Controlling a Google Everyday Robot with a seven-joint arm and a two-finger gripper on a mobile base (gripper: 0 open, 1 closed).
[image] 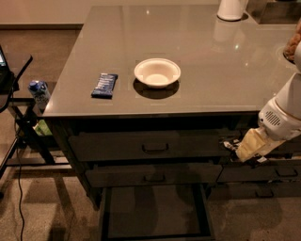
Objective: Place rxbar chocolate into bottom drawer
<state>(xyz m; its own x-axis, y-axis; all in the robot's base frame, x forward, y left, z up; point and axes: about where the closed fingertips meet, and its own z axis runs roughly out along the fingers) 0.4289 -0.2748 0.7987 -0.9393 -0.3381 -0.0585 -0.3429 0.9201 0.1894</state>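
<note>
My gripper (234,145) hangs in front of the cabinet at the right, level with the top drawer front. It is shut on the rxbar chocolate (228,143), a small dark bar with white marks sticking out to the left of the cream fingers (249,145). The bottom drawer (155,209) stands pulled open below and to the left of the gripper, its flat dark inside bare. The gripper is above and to the right of the drawer's opening.
On the grey countertop (211,61) lie a blue-wrapped bar (104,85) and a white bowl (157,72). A white jug (231,8) stands at the back. The top drawer (155,147) and middle drawer (155,175) are shut. A can (38,92) and a stand with a cable are at the left.
</note>
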